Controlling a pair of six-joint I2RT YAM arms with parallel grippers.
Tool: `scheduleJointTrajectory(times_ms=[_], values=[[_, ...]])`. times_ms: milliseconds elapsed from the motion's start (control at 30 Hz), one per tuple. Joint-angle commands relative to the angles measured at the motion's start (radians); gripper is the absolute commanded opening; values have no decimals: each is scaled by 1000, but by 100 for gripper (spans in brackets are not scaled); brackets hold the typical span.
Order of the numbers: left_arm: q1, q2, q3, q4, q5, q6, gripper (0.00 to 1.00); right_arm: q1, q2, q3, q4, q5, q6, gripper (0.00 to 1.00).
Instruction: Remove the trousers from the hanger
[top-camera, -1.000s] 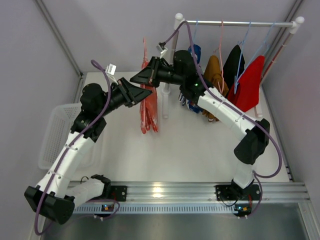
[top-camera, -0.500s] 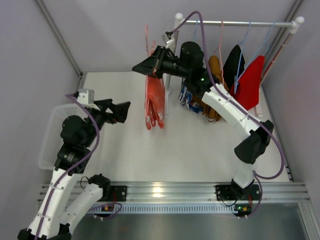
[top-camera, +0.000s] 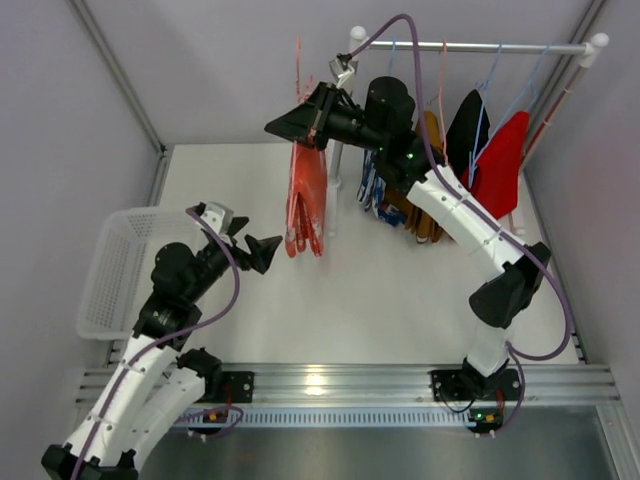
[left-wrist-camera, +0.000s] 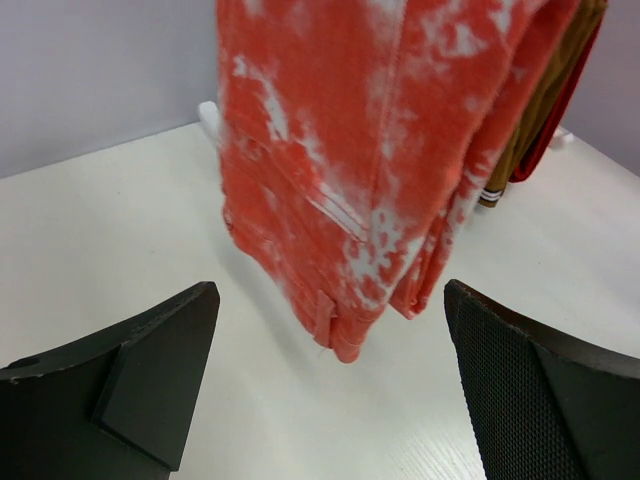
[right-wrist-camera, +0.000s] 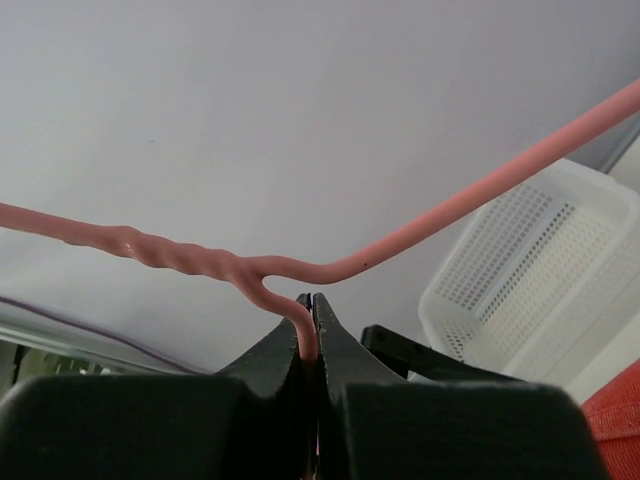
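Note:
The orange-red trousers (top-camera: 305, 200) with pale speckles hang from the thin pink hanger (top-camera: 298, 70), held up above the table's back middle. My right gripper (top-camera: 285, 128) is shut on the hanger wire just below its twisted neck (right-wrist-camera: 300, 320); the right wrist view shows the wire (right-wrist-camera: 420, 240) pinched between the shut fingers (right-wrist-camera: 313, 305). My left gripper (top-camera: 252, 236) is open, low and to the left of the trouser legs, touching nothing. In the left wrist view the trousers (left-wrist-camera: 370, 160) hang ahead of the wide-apart fingers (left-wrist-camera: 330, 295), their hems well above the table.
A white basket (top-camera: 115, 270) sits at the table's left edge, also seen as (right-wrist-camera: 530, 270). At the back right a rail (top-camera: 480, 46) on a white post (top-camera: 335, 180) carries brown (top-camera: 428, 140), black (top-camera: 465, 125) and red (top-camera: 500, 165) garments.
My left gripper has let go of the trousers, opened wide and pulled back down to the left. My right gripper has raised the hanger and trousers slightly.

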Motion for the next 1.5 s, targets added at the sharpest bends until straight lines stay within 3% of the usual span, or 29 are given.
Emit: scheduleJointTrajectory(times_ms=[0,267,400,700,933,1167,1467], values=[[-53,9,-28,152,28,64,99,-5,-48,117,185,14,-5,0],[-277,112,-89,338,-240,155,99,-4,-9,192,203,38,9,0],[-293,240,-51,409,-441,150,99,-1,-19,192,214,14,9,0],[-291,307,-12,493,-406,122,99,1,-42,188,236,-21,15,0],[-291,293,-14,496,-294,70,99,1,-37,178,254,-26,39,0],[-291,325,18,507,-449,108,99,15,-40,177,297,-58,67,0],[-291,342,61,568,-445,140,96,45,-42,163,317,-83,79,0]])
